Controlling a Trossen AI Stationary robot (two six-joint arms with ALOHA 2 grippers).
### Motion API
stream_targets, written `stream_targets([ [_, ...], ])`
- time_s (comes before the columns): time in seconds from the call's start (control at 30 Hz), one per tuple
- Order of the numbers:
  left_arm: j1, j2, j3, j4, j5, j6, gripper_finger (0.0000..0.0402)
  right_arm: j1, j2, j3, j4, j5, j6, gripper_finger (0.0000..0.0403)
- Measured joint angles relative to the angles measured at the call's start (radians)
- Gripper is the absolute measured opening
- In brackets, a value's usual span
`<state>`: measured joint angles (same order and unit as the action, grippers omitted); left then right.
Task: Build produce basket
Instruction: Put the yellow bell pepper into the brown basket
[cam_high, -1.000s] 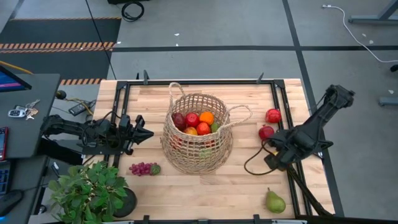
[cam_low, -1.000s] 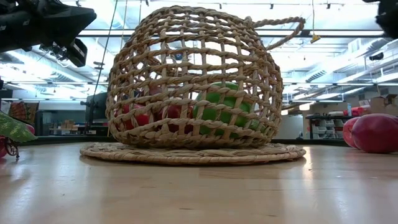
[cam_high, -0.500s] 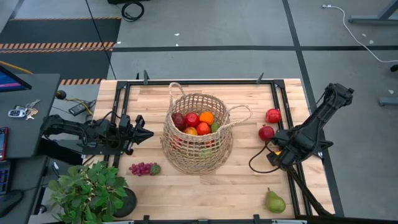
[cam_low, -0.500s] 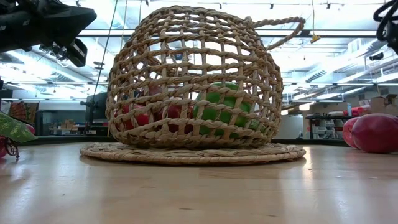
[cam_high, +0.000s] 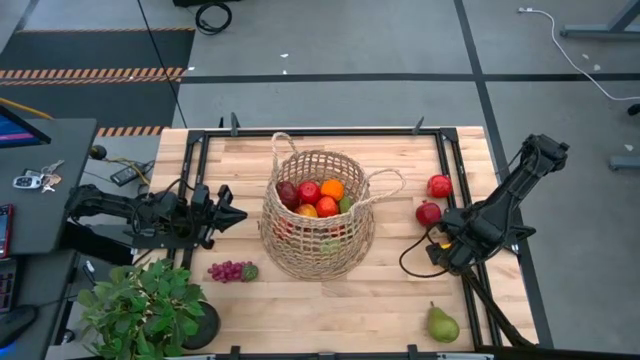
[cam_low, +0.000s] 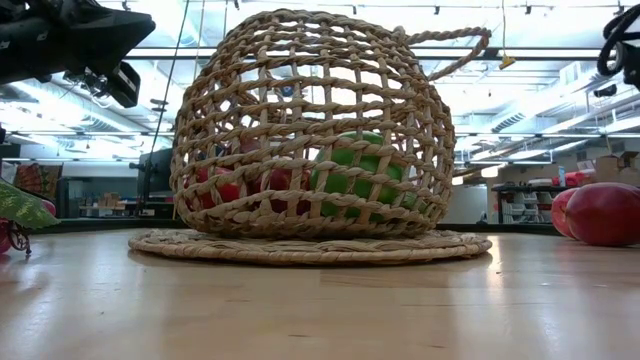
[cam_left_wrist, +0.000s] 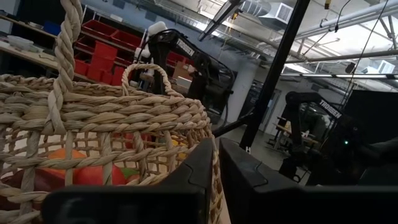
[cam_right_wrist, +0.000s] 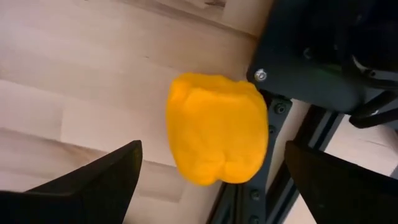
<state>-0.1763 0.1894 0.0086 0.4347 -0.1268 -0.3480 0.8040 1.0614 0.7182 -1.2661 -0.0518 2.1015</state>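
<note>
The tan straw basket (cam_high: 318, 215) stands mid-table on its flat base (cam_low: 310, 245) and holds red, orange and green produce (cam_high: 315, 194). Its handle loop (cam_left_wrist: 144, 78) also shows in the left wrist view. A yellow pepper (cam_right_wrist: 217, 127) lies on the wood by the right rail. My right gripper (cam_right_wrist: 211, 186) hangs over it, pointing down and open. One finger (cam_right_wrist: 93, 180) stands on each side of the pepper, apart from it. My left gripper (cam_high: 238, 214) waits shut, level, just left of the basket.
Two red fruits (cam_high: 438, 185) (cam_high: 428, 212) lie right of the basket, a green pear (cam_high: 442, 324) at the near right and purple grapes (cam_high: 230, 270) at the near left. A potted plant (cam_high: 150, 305) fills the near left corner. A black frame rail (cam_right_wrist: 323, 56) runs beside the pepper.
My right gripper has come down a little toward the yellow pepper and shifted slightly toward the table's right. Its cable now shows lower in the low view. The basket and the fruit have stayed in place.
</note>
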Motion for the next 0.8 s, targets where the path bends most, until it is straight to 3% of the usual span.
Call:
stream_targets([
  [0.3, 0.000, 0.000, 0.000, 0.000, 0.000, 0.000, 0.0028, 0.000, 0.145, -0.017, 0.032, -0.027, 0.006, 0.0398],
  [0.8, 0.000, 0.000, 0.000, 0.000, 0.000, 0.000, 0.0028, -0.003, 0.314, -0.049, 0.387, 0.011, -0.010, 0.0382],
])
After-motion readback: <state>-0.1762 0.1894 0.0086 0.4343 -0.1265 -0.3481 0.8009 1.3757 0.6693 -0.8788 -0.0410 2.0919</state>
